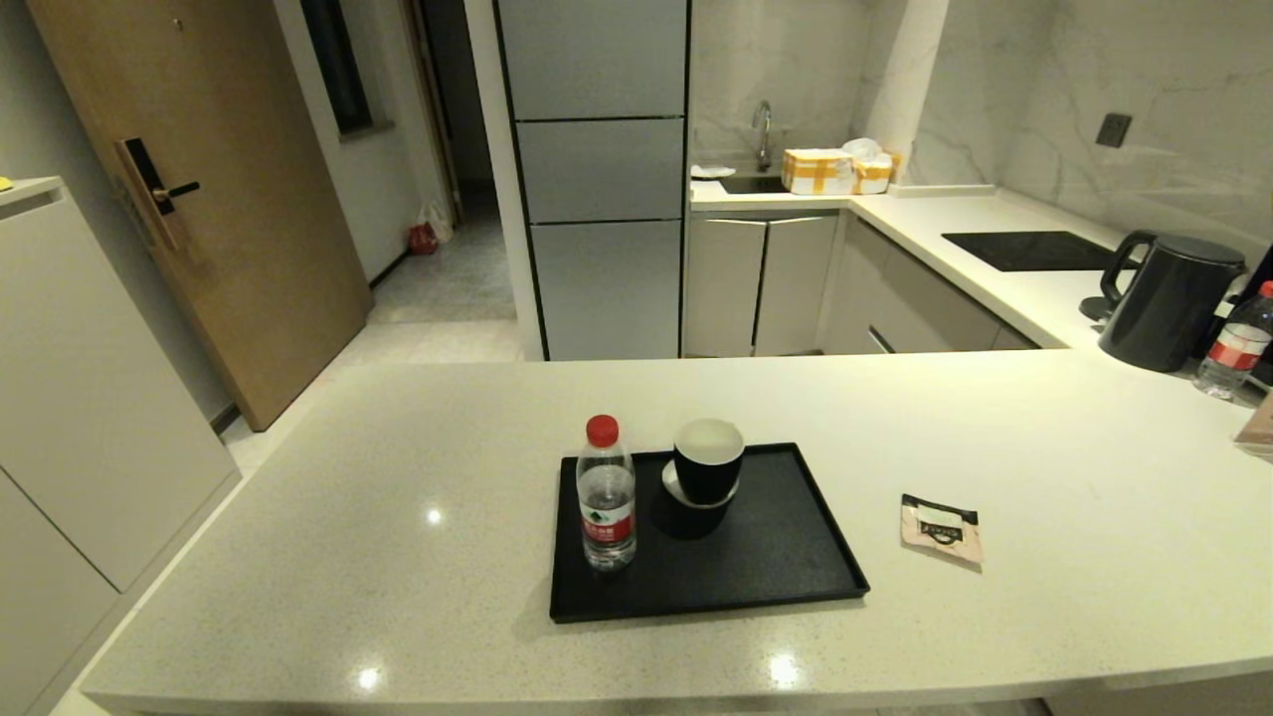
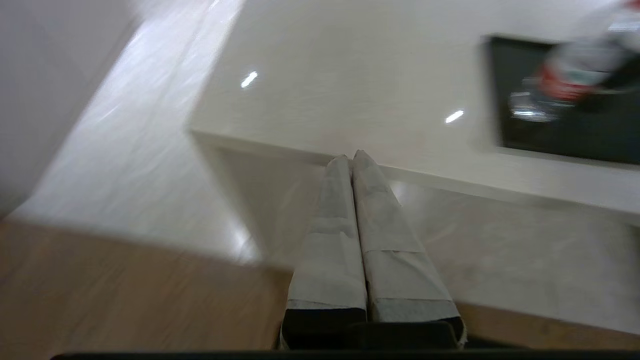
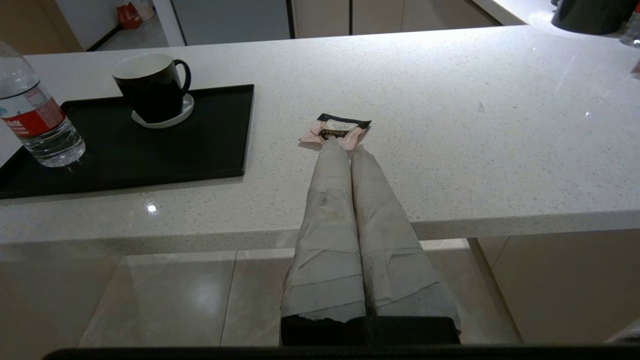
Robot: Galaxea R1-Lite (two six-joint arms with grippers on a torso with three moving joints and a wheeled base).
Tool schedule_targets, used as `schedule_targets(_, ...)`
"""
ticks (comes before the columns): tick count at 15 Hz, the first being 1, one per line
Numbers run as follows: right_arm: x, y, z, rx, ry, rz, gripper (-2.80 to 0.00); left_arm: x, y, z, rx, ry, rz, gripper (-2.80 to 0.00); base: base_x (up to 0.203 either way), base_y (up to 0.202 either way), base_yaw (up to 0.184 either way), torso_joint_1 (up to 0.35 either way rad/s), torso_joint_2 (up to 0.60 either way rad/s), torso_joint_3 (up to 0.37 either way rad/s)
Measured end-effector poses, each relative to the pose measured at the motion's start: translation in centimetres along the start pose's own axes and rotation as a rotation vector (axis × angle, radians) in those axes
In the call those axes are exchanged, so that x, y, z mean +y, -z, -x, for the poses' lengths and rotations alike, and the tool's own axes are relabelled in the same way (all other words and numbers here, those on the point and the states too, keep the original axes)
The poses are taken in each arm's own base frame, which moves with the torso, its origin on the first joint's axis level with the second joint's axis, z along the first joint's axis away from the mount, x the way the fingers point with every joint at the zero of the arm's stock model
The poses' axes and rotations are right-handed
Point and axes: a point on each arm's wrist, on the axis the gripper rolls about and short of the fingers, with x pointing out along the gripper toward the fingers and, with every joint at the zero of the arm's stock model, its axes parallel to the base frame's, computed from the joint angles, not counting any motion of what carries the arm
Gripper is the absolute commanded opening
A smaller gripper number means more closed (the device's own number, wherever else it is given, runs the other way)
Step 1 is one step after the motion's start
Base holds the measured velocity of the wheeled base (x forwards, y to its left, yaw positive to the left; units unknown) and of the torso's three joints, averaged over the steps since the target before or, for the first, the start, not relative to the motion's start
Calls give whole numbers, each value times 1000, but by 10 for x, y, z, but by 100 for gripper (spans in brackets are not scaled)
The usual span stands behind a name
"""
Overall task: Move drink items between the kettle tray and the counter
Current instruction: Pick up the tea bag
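A clear water bottle with red cap and red label stands upright at the left end of the black kettle tray, which lies on the speckled counter. The pale-pink sachet lies flat on the counter to the right of the tray. Neither arm shows in the head view. My right gripper is shut and empty, off the counter's near edge, pointing toward the sachet. My left gripper is shut and empty, below the counter's near left edge, with the tray and bottle far off.
A black cup stands on the tray beside the bottle. A black kettle and a second red-labelled bottle stand at the far right, behind them a black cooktop panel. Open counter lies left of the tray and around the sachet.
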Motion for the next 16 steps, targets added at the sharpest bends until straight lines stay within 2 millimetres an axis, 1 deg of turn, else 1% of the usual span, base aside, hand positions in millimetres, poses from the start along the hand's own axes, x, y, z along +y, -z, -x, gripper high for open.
schedule_targets(1, 0, 0, 0, 0, 0, 0, -280, 1, 19, 8, -56, 66, 0, -280, 0, 0, 0, 0, 0, 0)
schedule_targets(2, 0, 0, 0, 0, 0, 0, -280, 0, 36, 5, -103, 121, -6, -280, 0, 0, 0, 0, 0, 0)
schedule_targets(4, 0, 0, 0, 0, 1, 0, -280, -5, 54, -12, -190, 191, -32, -280, 0, 0, 0, 0, 0, 0)
schedule_targets(6, 0, 0, 0, 0, 0, 0, -280, -8, 73, -43, -253, 204, -68, -280, 0, 0, 0, 0, 0, 0)
schedule_targets(7, 0, 0, 0, 0, 0, 0, -280, -8, 86, -61, -265, 190, -77, -280, 0, 0, 0, 0, 0, 0)
schedule_targets(8, 0, 0, 0, 0, 0, 0, -280, -8, 96, -74, -292, 166, -85, -280, 0, 0, 0, 0, 0, 0)
schedule_targets(10, 0, 0, 0, 0, 0, 0, -280, -8, 102, -84, -363, 139, -119, -280, 0, 0, 0, 0, 0, 0)
schedule_targets(13, 0, 0, 0, 0, -1, 0, -280, -8, 109, -88, -335, 129, -150, -280, 0, 0, 0, 0, 0, 0)
schedule_targets(16, 0, 0, 0, 0, 0, 0, -280, -8, 110, -89, -331, 129, -151, -280, 0, 0, 0, 0, 0, 0)
